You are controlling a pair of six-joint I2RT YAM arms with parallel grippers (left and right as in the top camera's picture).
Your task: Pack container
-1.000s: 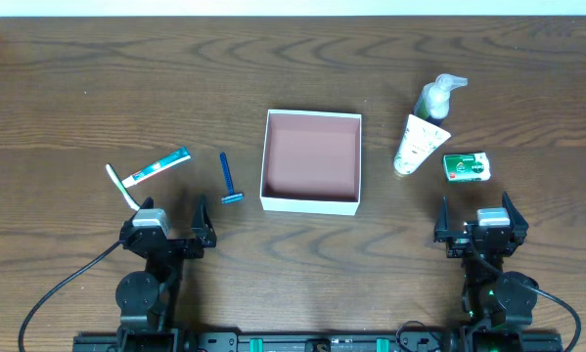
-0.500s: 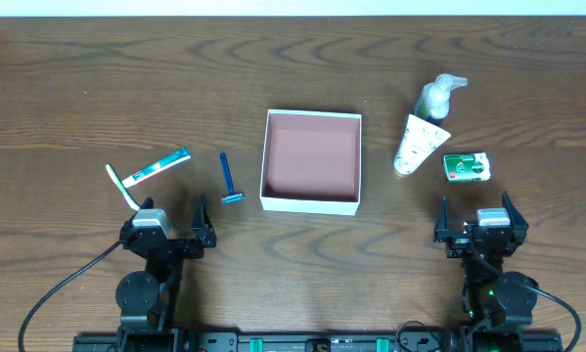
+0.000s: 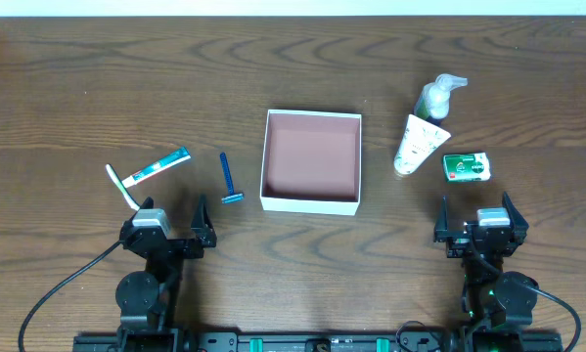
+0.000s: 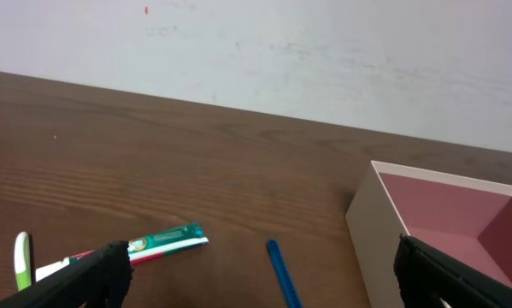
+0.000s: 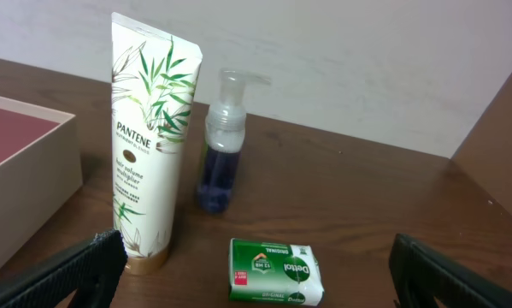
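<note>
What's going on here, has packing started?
Not yet. Both arms sit at the near edge with the left gripper and right gripper open and holding nothing. The container is at the centre, empty. To its left lie a toothbrush, toothpaste and a blue razor. To its right are a Pantene tube, a pump bottle and a green soap bar.

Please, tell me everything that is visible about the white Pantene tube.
The Pantene tube is white, plastic-looking, printed with green leaves and dark lettering. It stands upright on its tan cap on the wooden table, flat crimped end on top. The pump bottle stands close at its right; whether they touch is unclear. The container lies to its left, apart.
</note>
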